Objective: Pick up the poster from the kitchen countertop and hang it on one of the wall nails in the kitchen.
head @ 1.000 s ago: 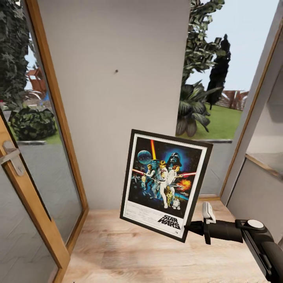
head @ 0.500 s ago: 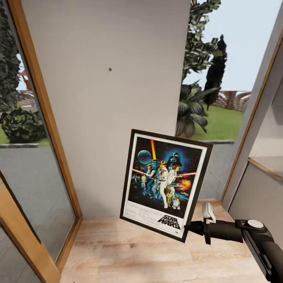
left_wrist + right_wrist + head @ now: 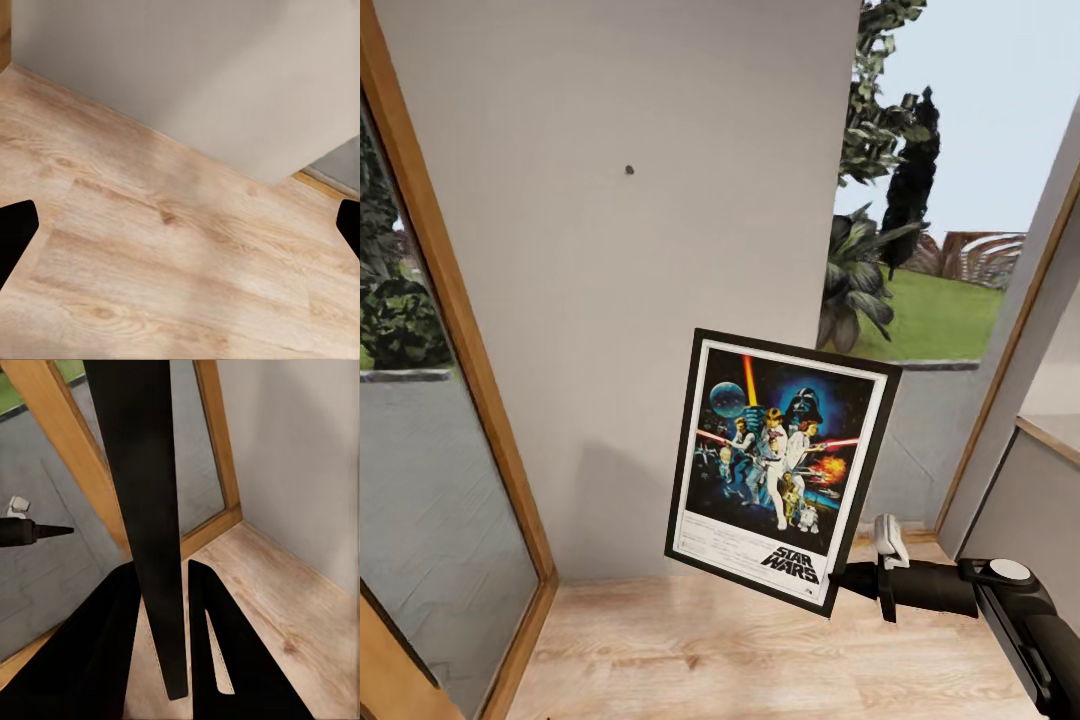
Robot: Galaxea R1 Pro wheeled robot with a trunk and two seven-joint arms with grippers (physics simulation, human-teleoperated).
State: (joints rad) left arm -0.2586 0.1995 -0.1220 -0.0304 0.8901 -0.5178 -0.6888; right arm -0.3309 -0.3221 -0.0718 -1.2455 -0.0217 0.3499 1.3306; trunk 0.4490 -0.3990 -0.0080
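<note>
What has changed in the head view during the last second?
The whole view shifted, so the camera moved: the wall nail and door frame slid left in the picture. The poster stayed tilted in the right hand, same place.

This is a room in a home, at a corner that opens onto a garden. A plain pale grey wall point(image 3: 660, 250) stands over light wood plank flooring point(image 3: 740, 650). A wooden-framed glass door point(image 3: 440, 400) and a tall window point(image 3: 950, 200) show green lawn, leafy shrubs and trees outside.
</note>
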